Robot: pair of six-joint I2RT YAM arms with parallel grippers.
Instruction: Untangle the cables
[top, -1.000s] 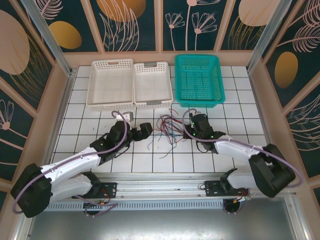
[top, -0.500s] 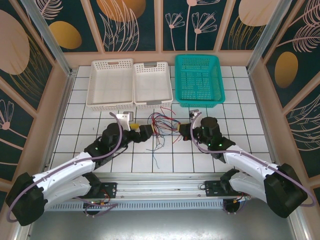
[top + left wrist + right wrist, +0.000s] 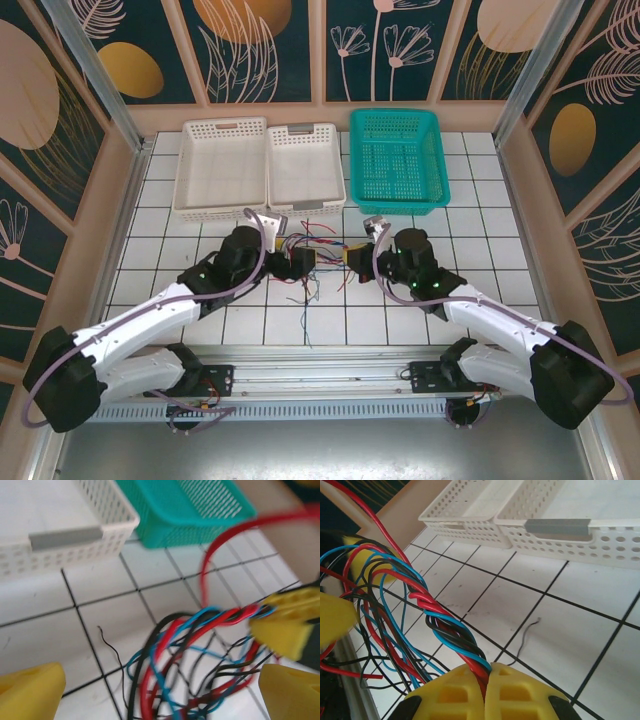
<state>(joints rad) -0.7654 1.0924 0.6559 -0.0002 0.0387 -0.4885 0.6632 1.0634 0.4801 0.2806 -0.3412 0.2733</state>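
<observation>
Right gripper (image 3: 487,674) closed on the cables (image 3: 451,630) — a twisted red, blue and black bundle pinched between its yellow fingers. Left gripper (image 3: 160,692) spread wide, one finger on either side of the tangle — no contact evident. Tangle sits between both grippers over the tiled table (image 3: 480,230).

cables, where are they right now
In the top view the cables sit bunched mid-table, just in front of the right-hand white basket, between the right gripper, shut on their twisted strand, and the open left gripper.
</observation>
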